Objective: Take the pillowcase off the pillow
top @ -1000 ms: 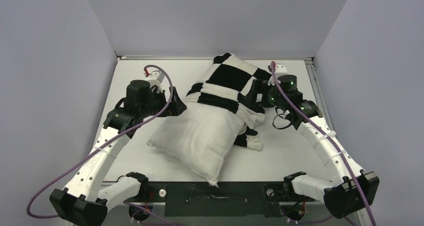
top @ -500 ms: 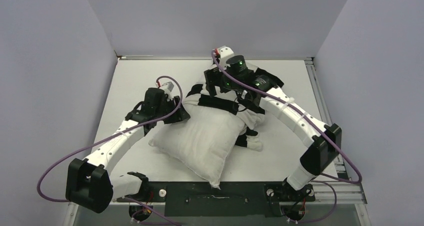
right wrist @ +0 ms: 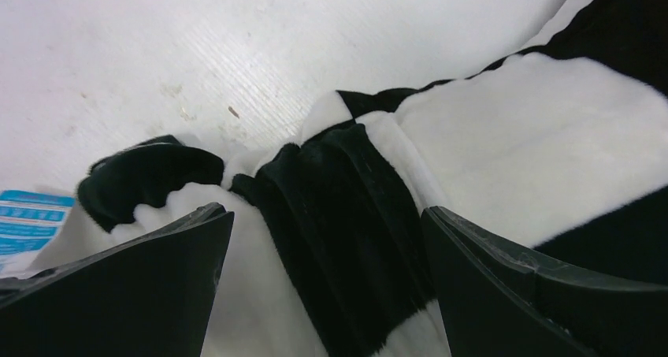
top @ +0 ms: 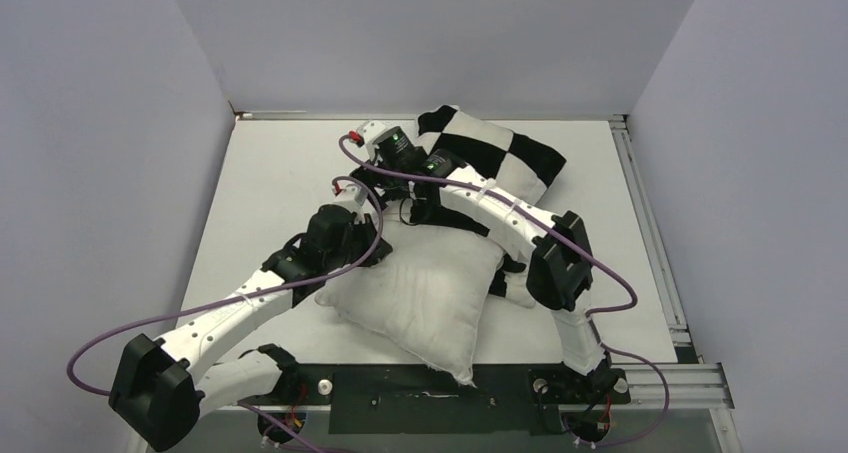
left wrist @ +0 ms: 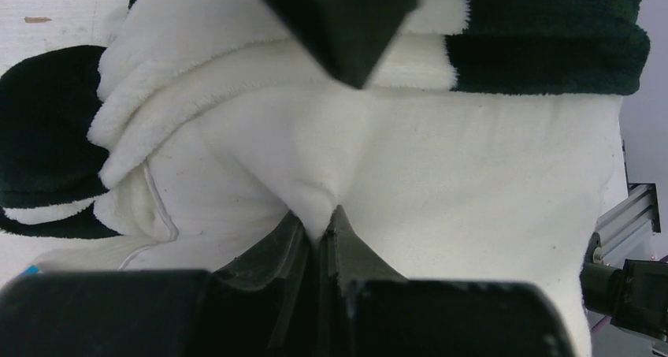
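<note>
Left claw (left wrist: 323, 221) pinches the plump white stuffed pillow (left wrist: 441, 176), anchoring it. Right claw (right wrist: 327, 215) gapes empty over the black-and-white checkered fabric pillowcase (right wrist: 504, 136) at the pillow's 12 o'clock.

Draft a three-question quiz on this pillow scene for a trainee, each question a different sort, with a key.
1. True or false: the left claw is shut on a pinch of the plain white pillow.
2. Pick one. The right claw is: A) shut on the pillow; B) open, facing the bunched pillowcase; C) out of every view.
3. Short answer: in the top view, which end of the pillow does the pillowcase cover, near or far?

Key: 1 true; 2 B; 3 the far end, while the near part lies bare.
</note>
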`<action>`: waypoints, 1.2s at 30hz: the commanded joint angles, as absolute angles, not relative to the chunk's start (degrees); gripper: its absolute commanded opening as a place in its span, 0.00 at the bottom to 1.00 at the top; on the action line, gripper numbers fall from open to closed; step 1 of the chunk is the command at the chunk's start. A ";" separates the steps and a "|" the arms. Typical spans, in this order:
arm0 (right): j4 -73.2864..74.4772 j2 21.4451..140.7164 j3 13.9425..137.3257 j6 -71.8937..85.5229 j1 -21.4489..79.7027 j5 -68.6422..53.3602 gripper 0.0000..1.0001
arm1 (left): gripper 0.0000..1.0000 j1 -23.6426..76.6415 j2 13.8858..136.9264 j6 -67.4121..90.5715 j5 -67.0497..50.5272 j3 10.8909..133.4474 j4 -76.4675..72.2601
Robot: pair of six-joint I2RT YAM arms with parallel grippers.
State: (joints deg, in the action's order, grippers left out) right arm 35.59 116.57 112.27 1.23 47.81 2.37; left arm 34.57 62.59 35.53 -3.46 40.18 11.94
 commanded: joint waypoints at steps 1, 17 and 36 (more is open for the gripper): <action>40.72 119.78 114.63 -2.72 48.16 7.85 0.95 | 0.00 37.59 59.52 34.92 0.54 37.09 15.87; 42.89 111.96 111.92 -0.05 37.77 22.36 0.05 | 0.00 37.71 46.86 32.90 7.81 44.28 31.38; 39.16 103.77 106.79 14.40 11.14 10.07 0.05 | 0.00 28.72 41.02 30.12 14.83 49.12 43.60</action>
